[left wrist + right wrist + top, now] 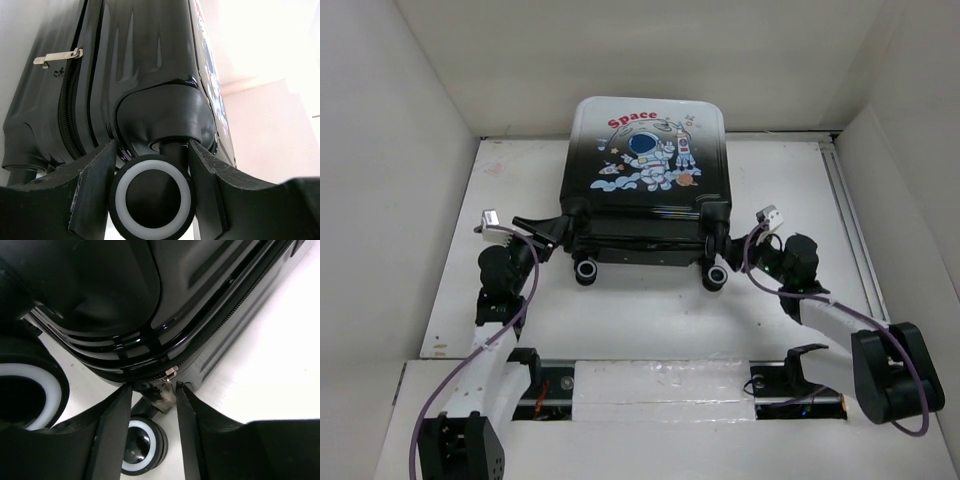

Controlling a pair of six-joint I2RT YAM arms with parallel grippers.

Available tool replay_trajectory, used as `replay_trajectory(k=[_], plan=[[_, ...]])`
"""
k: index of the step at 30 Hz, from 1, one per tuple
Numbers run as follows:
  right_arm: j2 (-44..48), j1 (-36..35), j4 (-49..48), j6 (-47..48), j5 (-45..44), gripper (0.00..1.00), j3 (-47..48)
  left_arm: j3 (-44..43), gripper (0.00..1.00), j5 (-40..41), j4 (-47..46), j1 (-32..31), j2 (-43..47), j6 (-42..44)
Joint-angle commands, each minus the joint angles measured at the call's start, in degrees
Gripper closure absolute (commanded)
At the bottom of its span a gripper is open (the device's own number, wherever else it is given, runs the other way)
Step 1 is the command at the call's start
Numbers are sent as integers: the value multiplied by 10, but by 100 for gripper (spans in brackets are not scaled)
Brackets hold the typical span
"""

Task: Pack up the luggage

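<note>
Left claw (151,150) clamps a wheel (152,202) of the luggage (645,150); right claw (154,387) closing around its zipper pull (170,373).

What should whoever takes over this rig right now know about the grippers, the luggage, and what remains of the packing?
Luggage: closed, flat on the table, astronaut face up, wheels toward the arms.
Left gripper: straddles a wheel at the near left corner; a firm clamp cannot be confirmed.
Right gripper: closing, zipper pull at its fingertips, near right corner.
Done: shell shut.
Left: check the zipper is fully closed; it cannot be judged from here.
</note>
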State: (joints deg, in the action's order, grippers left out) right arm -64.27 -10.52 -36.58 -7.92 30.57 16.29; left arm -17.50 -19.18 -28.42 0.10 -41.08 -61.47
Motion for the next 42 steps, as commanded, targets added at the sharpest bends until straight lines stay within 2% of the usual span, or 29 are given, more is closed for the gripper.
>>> replay_trajectory(k=[1,7,8,9,10,12,18,20,21,22,24,25,26,28,29,32,33,35,38,42], plan=[[-29,4,-113,6,55,57,23,-76,100,-37,-106,-6,21,-30],[-100,4,-230,-47,79,83,4,-76,100,-37,-113,-6,14,-25],[-100,4,-254,-58,79,84,4,-76,100,-42,-113,-6,9,-25],[-108,4,-265,-67,68,86,-2,-76,100,-42,-113,-6,9,-25],[-108,4,-273,-74,60,93,-2,-70,100,-42,-113,-6,9,-25],[-108,-2,-279,-89,32,99,-8,-70,100,-42,-118,-6,9,-25],[-55,-62,-264,-116,-40,100,-43,-49,100,-42,-135,-6,16,-30],[-23,-134,-224,-122,-97,100,-55,-44,100,-42,-135,-6,24,-37],[23,-157,-198,-127,-124,100,-63,-38,100,-42,-135,-6,29,-42],[48,-217,-165,-127,-178,100,-63,-38,100,-36,-135,-6,41,-42],[124,-287,-121,-127,-247,100,-72,-32,100,-28,-135,-6,48,-48],[145,-322,-93,-127,-289,100,-72,-32,100,-28,-135,-6,48,-48],[162,-385,-57,-133,-373,100,-77,-32,100,-35,-135,-6,48,-48],[171,-439,-52,-157,-449,100,-82,-32,100,-41,-142,-6,48,-67],[159,-492,-63,-163,-529,100,-82,-32,100,-49,-155,-6,43,-73],[50,-553,-105,-138,-609,100,-53,-26,100,-64,-160,-6,43,-80],[13,-570,-113,-115,-626,100,-4,-26,100,-76,-166,-6,43,-86],[-91,-588,-102,-73,-663,100,49,-26,100,-94,-166,-6,43,-86],[-175,-593,-94,-59,-690,100,123,-20,100,-117,-166,-6,50,-92],[-231,-582,-47,-28,-717,100,203,-4,100,-138,-166,-6,65,-98]])
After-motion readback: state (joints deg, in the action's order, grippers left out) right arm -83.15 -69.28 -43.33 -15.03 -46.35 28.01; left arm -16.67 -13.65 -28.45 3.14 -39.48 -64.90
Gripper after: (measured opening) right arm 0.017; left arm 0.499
